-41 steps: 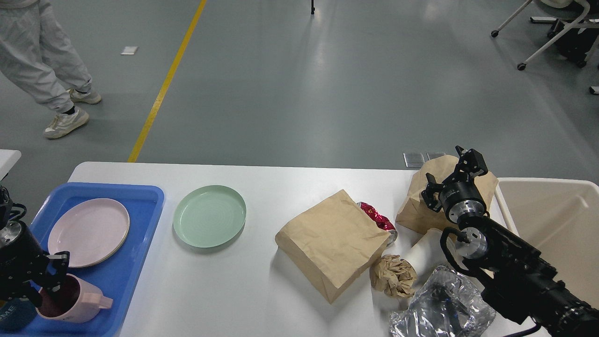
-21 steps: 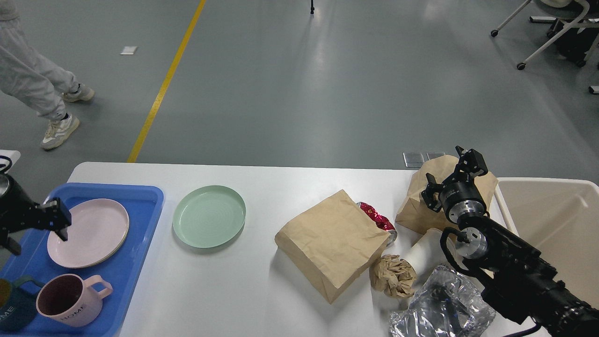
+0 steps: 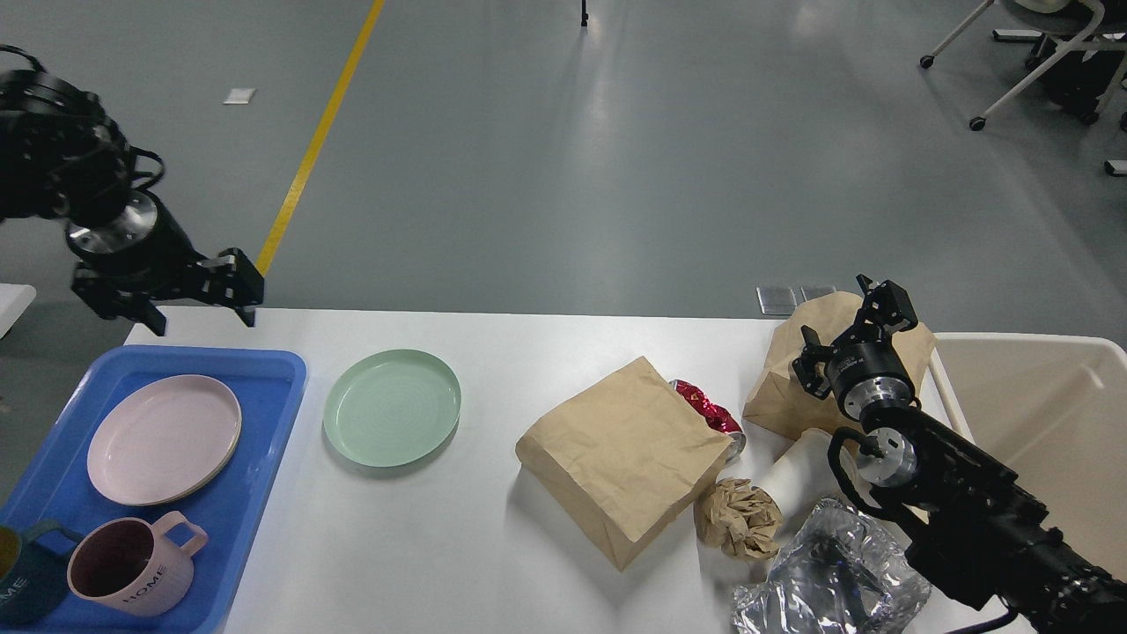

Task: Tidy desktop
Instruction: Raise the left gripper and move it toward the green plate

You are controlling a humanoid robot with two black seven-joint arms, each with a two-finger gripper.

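Head view: the white tabletop (image 3: 493,546) fills the lower frame. The left hand (image 3: 201,310) hangs spread and empty at ten o'clock, above the blue tray (image 3: 273,414). Likely next is the green plate (image 3: 392,419): come down over its near rim and pinch there. The right hand (image 3: 850,321) sits spread by the paper bag (image 3: 792,387) at three o'clock.
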